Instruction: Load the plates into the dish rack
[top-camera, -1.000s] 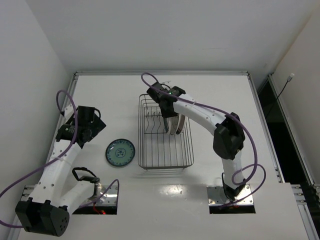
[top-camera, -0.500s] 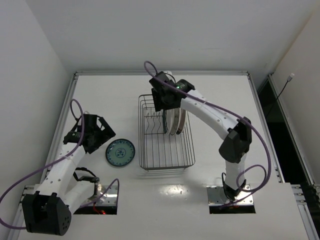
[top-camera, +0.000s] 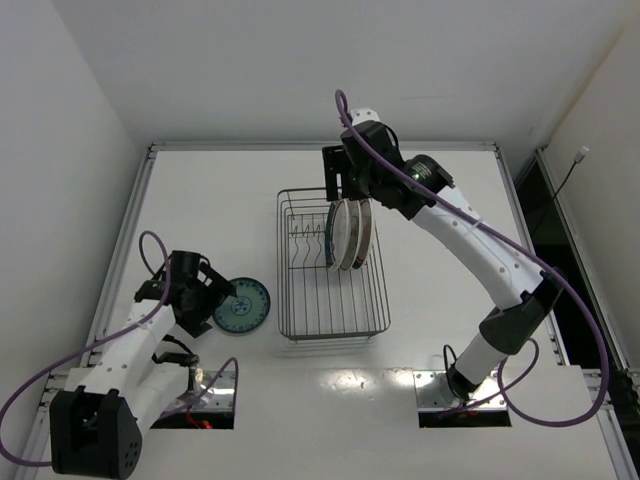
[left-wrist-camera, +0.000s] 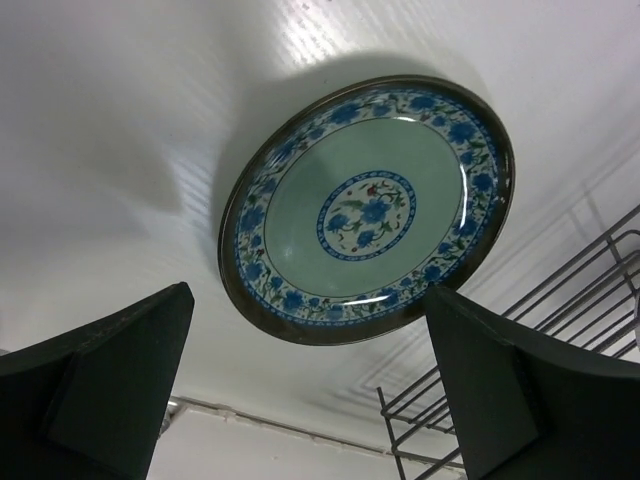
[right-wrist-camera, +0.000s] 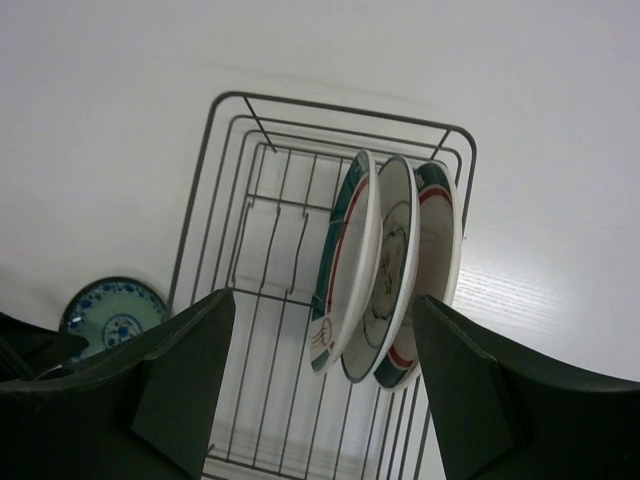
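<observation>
Dish rack (top-camera: 332, 318): dark wire basket, rectangular with rounded corners, lying on the white table (top-camera: 450, 300) between the two arms, with a row of upright tines (top-camera: 305, 238) in its left half. Contents: three plates (top-camera: 348, 233) standing on edge, packed close and leaning one against the next, in the far right part of the rack. In the right wrist view the outer plates (right-wrist-camera: 345, 255) carry green-and-red rim bands, and the middle plate (right-wrist-camera: 392, 262) is pale with a thin dark rim line. Teal plate (left-wrist-camera: 367, 210): small and round, with blue flowers around the rim and at the centre and a dark edge. It lies flat on the table just left of the rack's near half, outside the rack and apart from the wire; a corner of the rack shows beside it in the left wrist view. Left gripper (top-camera: 213, 296): low over the teal plate's left edge, fingers (left-wrist-camera: 110, 390) spread wide to either side of the plate in its own camera, holding nothing. Whether they touch the table cannot be told. Right gripper (top-camera: 338, 178): raised over the far end of the rack, above the standing plates. Its fingers (right-wrist-camera: 185, 385) are wide apart with nothing between them, clear of the plates.
</observation>
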